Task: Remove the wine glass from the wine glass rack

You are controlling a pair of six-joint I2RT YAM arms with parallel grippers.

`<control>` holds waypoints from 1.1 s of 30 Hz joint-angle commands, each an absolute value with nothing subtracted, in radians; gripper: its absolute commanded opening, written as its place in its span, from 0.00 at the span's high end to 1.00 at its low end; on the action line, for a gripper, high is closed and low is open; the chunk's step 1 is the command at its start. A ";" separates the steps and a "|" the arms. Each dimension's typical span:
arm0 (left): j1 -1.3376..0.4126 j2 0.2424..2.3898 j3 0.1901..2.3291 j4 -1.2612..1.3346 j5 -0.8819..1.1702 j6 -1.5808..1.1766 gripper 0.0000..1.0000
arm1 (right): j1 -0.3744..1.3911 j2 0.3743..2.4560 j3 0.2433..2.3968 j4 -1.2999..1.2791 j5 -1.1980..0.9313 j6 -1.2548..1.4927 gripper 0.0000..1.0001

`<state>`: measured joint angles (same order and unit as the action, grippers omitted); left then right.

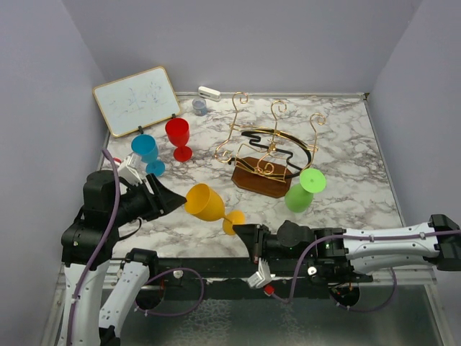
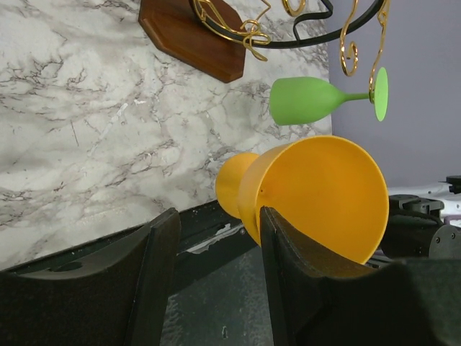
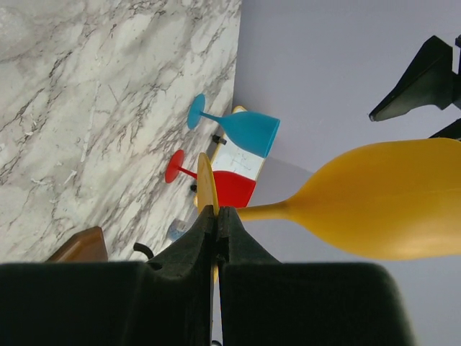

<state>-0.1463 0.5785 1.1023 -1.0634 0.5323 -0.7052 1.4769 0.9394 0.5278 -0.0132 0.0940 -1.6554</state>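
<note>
At the near edge of the tabletop [image 1: 346,166], the right fingers [image 3: 217,225] are pressed together on the thin round foot of the orange wine glass [image 1: 205,202], holding it tilted in the air, clear of the wine glass rack [image 1: 252,175]. Its bowl points toward the left fingers [image 1: 169,198], which stand partly open and grip nothing. One tip may touch the bowl's rim, though the views do not settle it. Behind the glass, the rack stands mid-tabletop with a green wine glass [image 1: 299,194] hanging by its foot from a front hook. Red [image 1: 178,137] and blue [image 1: 146,149] glasses stand upright at the left, before a small whiteboard [image 1: 137,99].
</note>
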 commanded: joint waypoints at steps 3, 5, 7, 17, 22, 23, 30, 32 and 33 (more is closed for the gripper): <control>-0.152 0.551 1.066 -1.030 0.578 -0.715 0.49 | 1.506 0.994 0.532 0.094 0.139 -1.721 0.99; -0.152 0.547 1.057 -1.029 0.578 -0.714 0.49 | 1.520 1.012 0.535 0.106 0.149 -1.727 0.99; -0.152 0.543 1.047 -1.026 0.578 -0.716 0.49 | 1.530 1.031 0.537 0.118 0.160 -1.735 0.99; -0.156 0.521 0.989 -1.050 0.554 -0.683 0.63 | 1.550 1.069 0.535 0.173 0.187 -1.740 0.99; -0.159 0.518 0.976 -1.046 0.550 -0.674 0.94 | 1.550 1.058 0.527 0.180 0.197 -1.723 0.96; -0.160 0.518 0.976 -1.047 0.547 -0.673 1.00 | 1.552 1.056 0.524 0.181 0.198 -1.718 0.92; -0.160 0.536 1.047 -1.082 0.375 -0.656 1.00 | 1.554 1.024 0.472 0.169 0.231 -1.657 0.51; -0.159 0.555 1.087 -1.077 0.309 -0.654 1.00 | 1.558 1.005 0.449 0.155 0.236 -1.631 0.49; -0.160 0.569 1.107 -1.073 0.273 -0.650 1.00 | 1.561 0.998 0.440 0.146 0.240 -1.616 0.48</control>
<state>-0.1551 0.5392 1.0203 -1.0874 0.4332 -0.6670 1.5455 1.0336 0.4820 0.1425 0.1997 -1.6863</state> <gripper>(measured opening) 0.019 0.503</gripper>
